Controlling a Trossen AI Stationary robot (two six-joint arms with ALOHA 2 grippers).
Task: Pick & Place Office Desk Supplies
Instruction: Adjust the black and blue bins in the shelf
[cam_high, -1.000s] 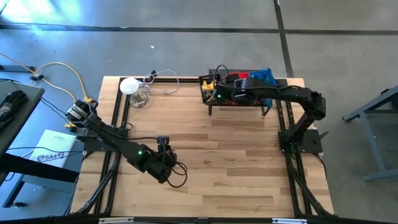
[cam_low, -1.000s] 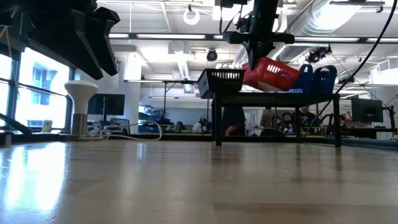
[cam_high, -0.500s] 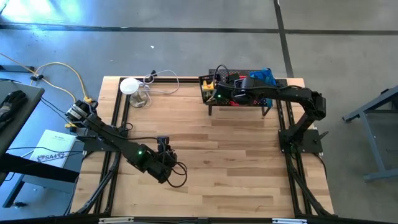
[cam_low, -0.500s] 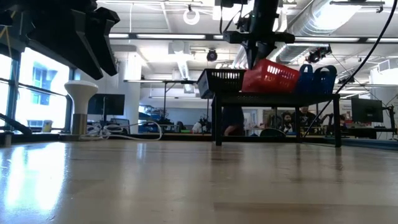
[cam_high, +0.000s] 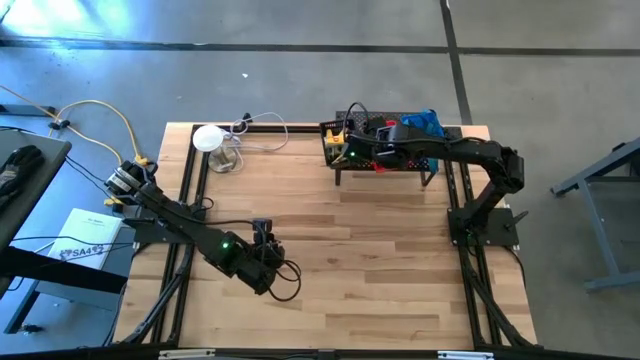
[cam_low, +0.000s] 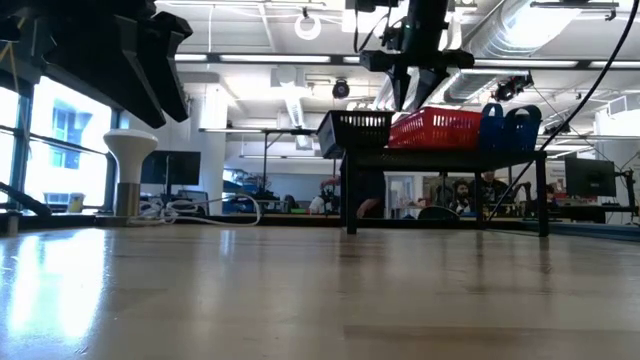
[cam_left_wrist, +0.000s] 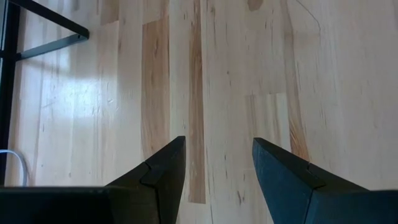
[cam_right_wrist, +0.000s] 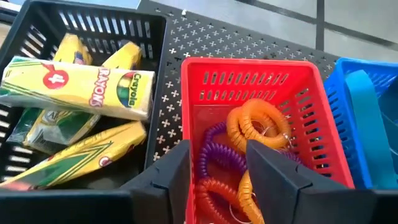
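Our right gripper (cam_right_wrist: 214, 168) hangs over the near wall of the red basket (cam_right_wrist: 249, 87), and its two fingers (cam_right_wrist: 168, 171) stand apart with nothing between them. A second ago that basket hung tilted in the air under this gripper. Now it sits flat on the black shelf (cam_low: 445, 155), between the black basket (cam_low: 355, 128) and the blue basket (cam_low: 510, 125). The gripper has let go of it.

Inside the red basket we see curly coil bands: orange ones (cam_right_wrist: 258, 127), a purple one (cam_right_wrist: 214, 155) and a red one (cam_right_wrist: 214, 190). Our own fingers cover the near part of the basket, so we cannot see everything that lies in it. The black basket beside it holds yellow crayon boxes (cam_right_wrist: 81, 87). We only see one corner of the blue basket, and we cannot tell what is in it.

Our left gripper (cam_left_wrist: 217, 168) is far from the shelf, over the bare wooden table (cam_left_wrist: 217, 62). Its fingers (cam_left_wrist: 165, 168) stand wide apart and hold nothing. It has not moved since the earlier picture.

From above, the right arm (cam_high: 470, 155) covers much of the shelf, so the baskets are hard to see there. A white lamp (cam_high: 208, 138) with a cable stands near the table's far edge.
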